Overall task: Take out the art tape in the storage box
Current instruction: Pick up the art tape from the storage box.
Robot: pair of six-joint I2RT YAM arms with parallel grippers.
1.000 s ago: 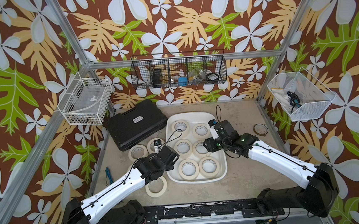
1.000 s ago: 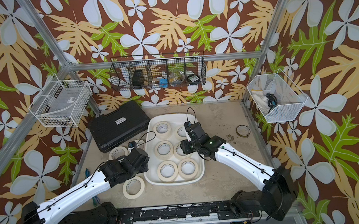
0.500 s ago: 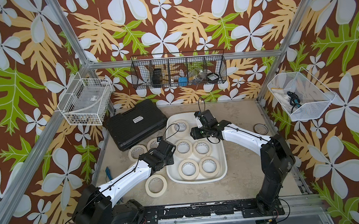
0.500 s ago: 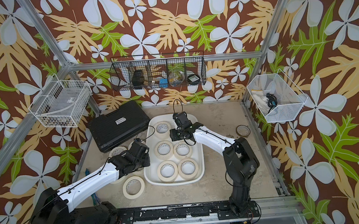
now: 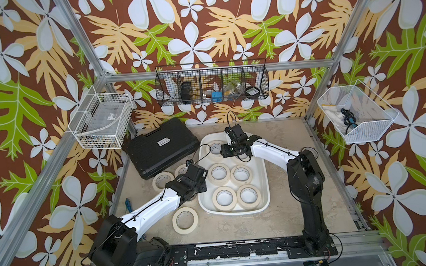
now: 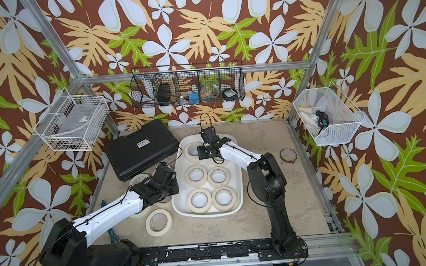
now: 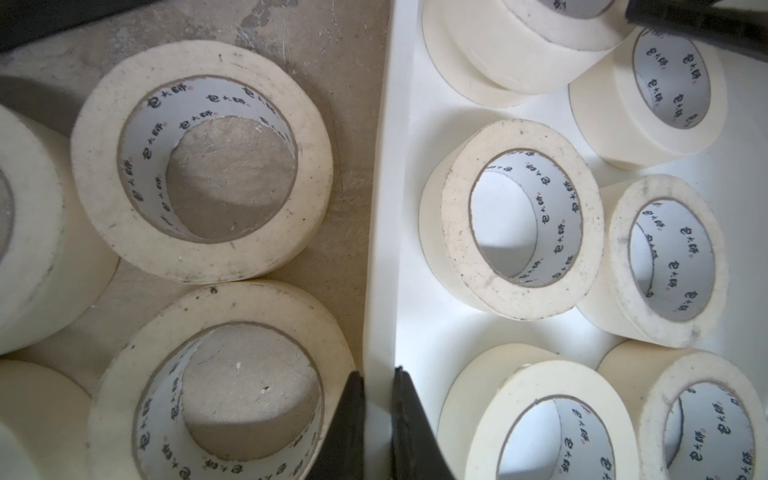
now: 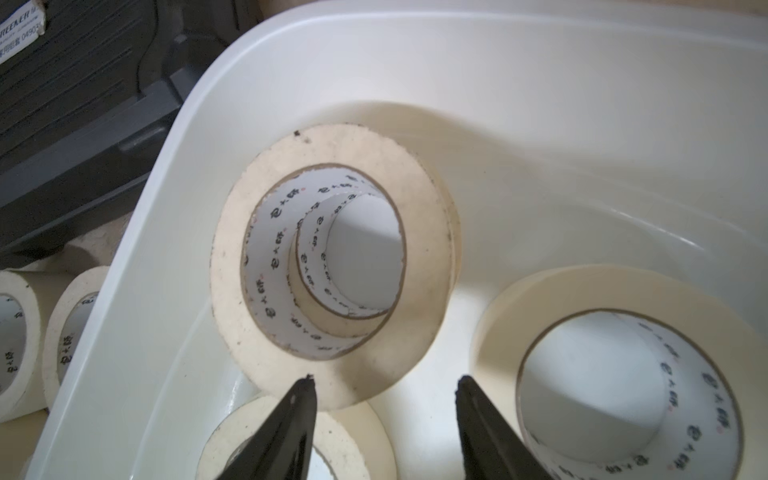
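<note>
The storage box (image 5: pixel 263 176) (image 6: pixel 239 178) is a white tub in the middle of the table. Several cream art tape rolls (image 5: pixel 219 173) (image 6: pixel 196 174) lie flat in it. At its far left corner, two rolls sit stacked (image 8: pixel 428 266). My left gripper (image 5: pixel 201 189) (image 7: pixel 378 374) is shut on the box's left wall (image 7: pixel 386 208), one finger inside and one outside. My right gripper (image 5: pixel 223 152) (image 8: pixel 384 382) hangs open over the far end of the box, just short of the stack, with nothing between its fingers.
Five more rolls (image 5: pixel 185 220) (image 7: pixel 95 166) lie on the table left of the box. A black hard case (image 5: pixel 161 148) sits at the back left. A thin brown ring (image 6: pixel 288 155) lies at the right. Wire baskets hang on the walls.
My left gripper has moved onto the box's left wall and closed on it. My right arm has swung from the box's right side to its far end, still open.
</note>
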